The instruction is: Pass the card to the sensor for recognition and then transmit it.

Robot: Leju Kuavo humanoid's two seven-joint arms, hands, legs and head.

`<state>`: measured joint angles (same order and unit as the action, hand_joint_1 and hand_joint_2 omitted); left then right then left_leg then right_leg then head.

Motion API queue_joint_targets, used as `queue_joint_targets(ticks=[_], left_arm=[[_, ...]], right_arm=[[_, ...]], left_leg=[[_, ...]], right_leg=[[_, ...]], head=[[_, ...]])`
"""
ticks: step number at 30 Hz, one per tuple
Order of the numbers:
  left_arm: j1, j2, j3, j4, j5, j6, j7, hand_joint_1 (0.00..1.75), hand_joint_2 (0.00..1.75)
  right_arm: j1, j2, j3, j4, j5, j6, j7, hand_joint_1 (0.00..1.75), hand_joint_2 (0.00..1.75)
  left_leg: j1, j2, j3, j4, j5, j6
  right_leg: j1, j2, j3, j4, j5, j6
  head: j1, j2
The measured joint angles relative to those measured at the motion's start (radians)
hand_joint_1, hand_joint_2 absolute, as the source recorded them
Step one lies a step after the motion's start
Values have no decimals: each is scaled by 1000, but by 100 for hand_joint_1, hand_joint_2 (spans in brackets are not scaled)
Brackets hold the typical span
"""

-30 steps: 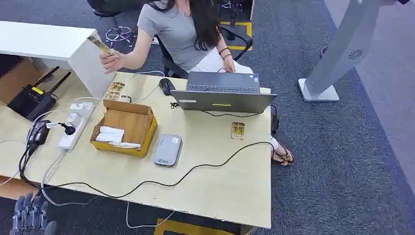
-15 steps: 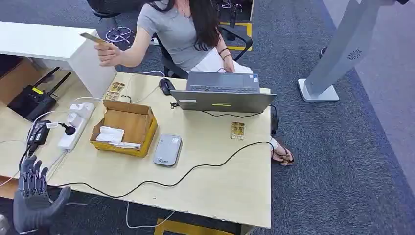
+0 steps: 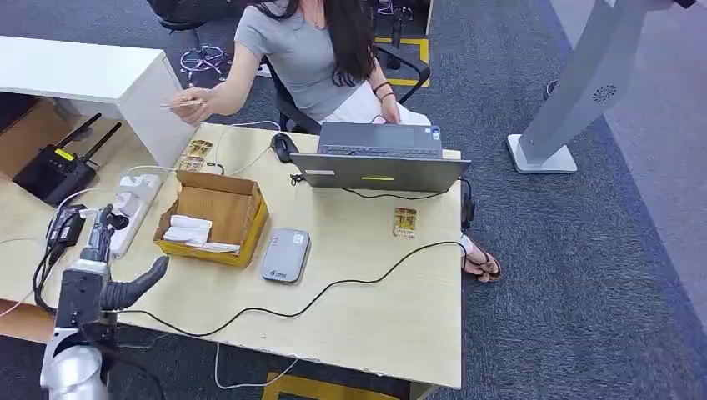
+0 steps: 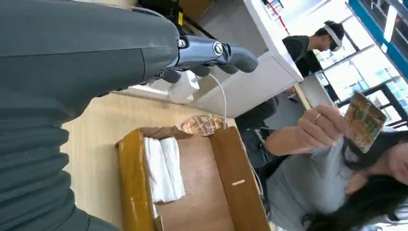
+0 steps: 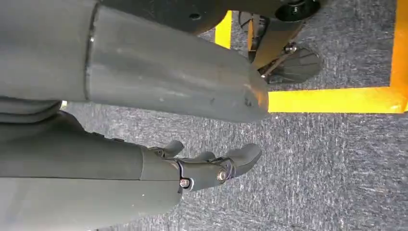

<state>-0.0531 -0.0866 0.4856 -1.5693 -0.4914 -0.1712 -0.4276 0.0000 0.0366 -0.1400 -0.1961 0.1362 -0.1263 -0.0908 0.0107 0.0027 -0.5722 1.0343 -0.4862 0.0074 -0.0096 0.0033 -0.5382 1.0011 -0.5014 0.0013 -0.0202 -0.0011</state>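
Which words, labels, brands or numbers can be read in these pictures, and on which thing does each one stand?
None can be read for certain.
Card reader: small light mark at one corner, too small to read.
Laptop: white and yellow stickers, blurred.
Black router: yellow label, unreadable.
Card in the person's hand: gold pattern, no legible print.
Card on the table: print too small.
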Motion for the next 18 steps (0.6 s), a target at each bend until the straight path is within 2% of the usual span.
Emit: queue_joint_targets(ticks=[13,18], left_arm=[[-186,99,-142,140,-303,179,130,0,175],[-259,143,-204,193,-443,270,189,0,175]], right_arm=[[-11,11,35,0,57,19,28,0,0],[-16,18,52,1,90,29,40,0,0]], left_leg=[[0,0,0,0,2,-1],[0,0,-1,0,2,-1]], right_leg=[[0,1,-1,0,2,0],[0,1,-1,0,2,-1]], head=[[0,0],[0,0]])
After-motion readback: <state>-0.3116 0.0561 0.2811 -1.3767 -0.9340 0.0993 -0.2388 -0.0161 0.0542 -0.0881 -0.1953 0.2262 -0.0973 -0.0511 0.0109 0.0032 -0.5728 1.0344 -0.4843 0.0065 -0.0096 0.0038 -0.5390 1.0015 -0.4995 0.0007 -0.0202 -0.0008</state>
